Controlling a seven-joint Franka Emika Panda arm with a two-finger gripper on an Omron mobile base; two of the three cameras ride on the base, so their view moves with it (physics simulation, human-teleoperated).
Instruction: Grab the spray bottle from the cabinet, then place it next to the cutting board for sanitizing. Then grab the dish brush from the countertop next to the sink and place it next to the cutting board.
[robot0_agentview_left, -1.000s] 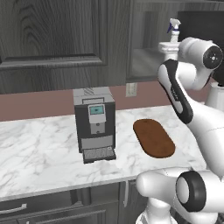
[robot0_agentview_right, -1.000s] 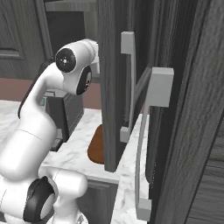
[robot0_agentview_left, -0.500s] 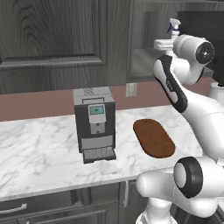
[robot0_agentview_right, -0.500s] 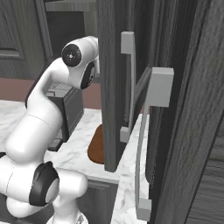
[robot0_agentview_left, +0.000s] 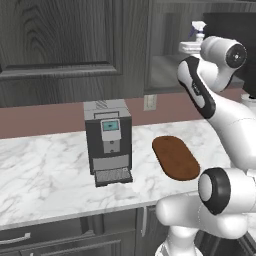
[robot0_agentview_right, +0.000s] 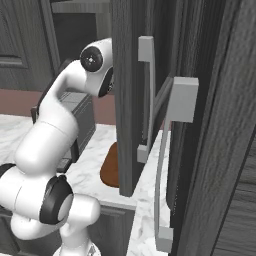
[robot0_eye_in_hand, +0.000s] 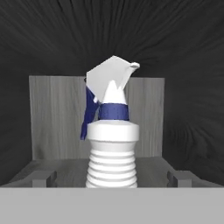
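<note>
The spray bottle (robot0_eye_in_hand: 112, 144), white with a blue-and-white trigger head, stands upright on the grey shelf of the cabinet (robot0_eye_in_hand: 52, 118). My gripper (robot0_eye_in_hand: 112, 178) is open and level with the bottle's ribbed body, with one fingertip (robot0_eye_in_hand: 43, 177) on either side of it and not touching. From the left base camera, the bottle's head (robot0_agentview_left: 198, 30) shows above my wrist inside the cabinet (robot0_agentview_left: 167, 55). The oval reddish-brown cutting board (robot0_agentview_left: 175, 157) lies on the marble countertop (robot0_agentview_left: 45, 170) below. The dish brush and the sink are out of view.
A grey coffee machine (robot0_agentview_left: 107, 142) stands on the countertop left of the cutting board. The open cabinet door (robot0_agentview_right: 127, 100) with its grey handle (robot0_agentview_right: 146, 100) hangs to the right of my arm and hides part of the board (robot0_agentview_right: 110, 170).
My arm has swung round and carried the hand deeper into the cabinet toward the spray bottle. The jaws have stayed open.
</note>
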